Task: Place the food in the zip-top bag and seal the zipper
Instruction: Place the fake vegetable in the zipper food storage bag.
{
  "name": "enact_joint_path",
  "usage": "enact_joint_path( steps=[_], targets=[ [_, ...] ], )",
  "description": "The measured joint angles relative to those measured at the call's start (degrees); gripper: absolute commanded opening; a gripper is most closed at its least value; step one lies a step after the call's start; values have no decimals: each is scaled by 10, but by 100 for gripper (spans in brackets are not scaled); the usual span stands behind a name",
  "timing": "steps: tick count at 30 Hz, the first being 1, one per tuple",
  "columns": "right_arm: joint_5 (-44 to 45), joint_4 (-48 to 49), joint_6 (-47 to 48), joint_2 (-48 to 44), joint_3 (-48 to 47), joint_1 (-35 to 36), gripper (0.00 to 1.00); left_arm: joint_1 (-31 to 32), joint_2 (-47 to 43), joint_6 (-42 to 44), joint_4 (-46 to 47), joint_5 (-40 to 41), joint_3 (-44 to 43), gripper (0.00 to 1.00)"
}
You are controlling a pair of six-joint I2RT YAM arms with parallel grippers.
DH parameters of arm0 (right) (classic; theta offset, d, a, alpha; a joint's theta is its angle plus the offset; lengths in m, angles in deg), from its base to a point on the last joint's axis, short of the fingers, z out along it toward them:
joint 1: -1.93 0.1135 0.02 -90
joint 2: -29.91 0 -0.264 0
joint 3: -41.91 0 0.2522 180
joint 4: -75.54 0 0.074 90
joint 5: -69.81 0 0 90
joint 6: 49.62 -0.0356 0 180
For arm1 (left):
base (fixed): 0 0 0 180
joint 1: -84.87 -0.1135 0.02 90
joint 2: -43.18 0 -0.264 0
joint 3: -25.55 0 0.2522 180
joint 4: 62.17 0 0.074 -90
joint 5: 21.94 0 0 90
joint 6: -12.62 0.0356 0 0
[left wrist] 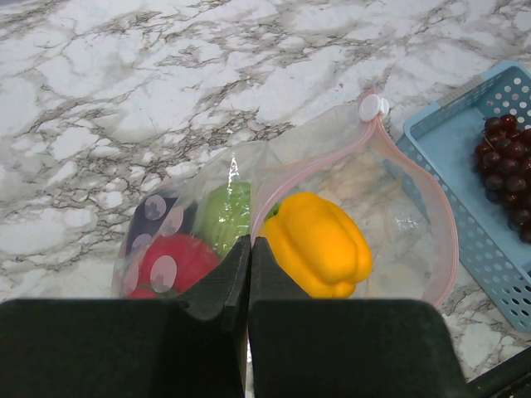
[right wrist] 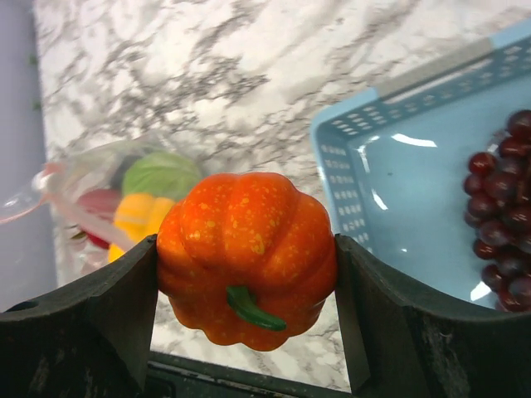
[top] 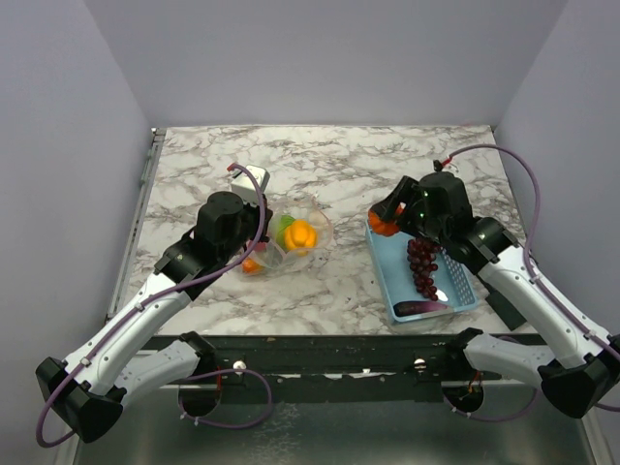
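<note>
Clamped between the right gripper's (right wrist: 246, 278) fingers, an orange pumpkin (right wrist: 249, 240) hangs beside the basket (right wrist: 390, 112); beyond them, grapes (right wrist: 498, 215) lie unpacked. The left gripper's (left wrist: 250, 257) fingers, pressed together, pinch the zip-top bag (left wrist: 398, 224) by its rim. Just past them sit a yellow pepper (left wrist: 319, 245) and green and red pieces. The zipper (left wrist: 315, 160) gapes, so filling looks partly done and sealing is left.
</note>
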Motion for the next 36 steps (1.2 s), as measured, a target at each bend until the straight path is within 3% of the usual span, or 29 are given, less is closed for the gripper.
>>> enact_joint_path(
  steps=[10, 20, 36],
  targets=[
    [-97, 85, 43, 42, -62, 59, 1, 0, 0, 0, 0, 0, 0, 0],
    [-84, 114, 87, 141, -150, 175, 1, 0, 0, 0, 0, 0, 0, 0],
    [-39, 116, 113, 279, -212, 209, 1, 0, 0, 0, 0, 0, 0, 0]
  ],
)
